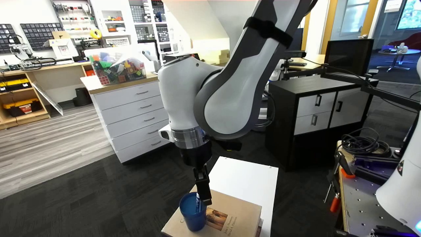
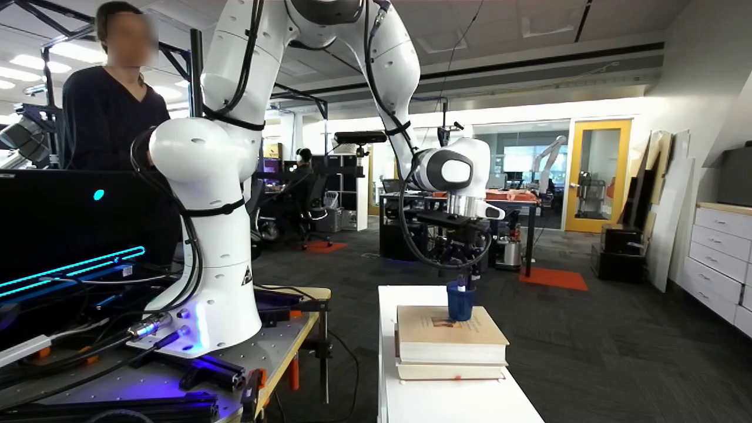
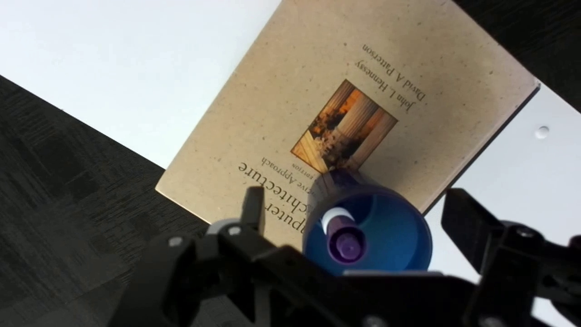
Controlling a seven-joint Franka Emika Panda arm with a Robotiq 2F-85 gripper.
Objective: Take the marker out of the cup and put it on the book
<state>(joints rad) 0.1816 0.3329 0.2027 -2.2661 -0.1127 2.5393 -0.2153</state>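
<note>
The blue cup [image 1: 194,220] stands upright on the tan book [image 1: 241,210]; it shows in the other views too [image 2: 460,305] [image 3: 399,231]. The marker [image 3: 347,243] leans inside the cup with its purple end up and a white body below. Its top shows at the rim in both exterior views [image 1: 198,201] [image 2: 462,285]. The book fills much of the wrist view [image 3: 236,122]. My gripper [image 3: 356,209] is open and empty, pointing down over the cup. Its fingers appear on either side of the cup mouth and marker in the wrist view. The cup's near edge is hidden by the gripper.
The tan book lies on another book [image 2: 452,371] on a narrow white table [image 1: 245,174]. A metal bench [image 1: 368,200] carries the arm's base. A drawer cabinet [image 1: 131,108] and a black cabinet [image 1: 315,105] stand behind. A person [image 2: 111,117] stands behind the robot.
</note>
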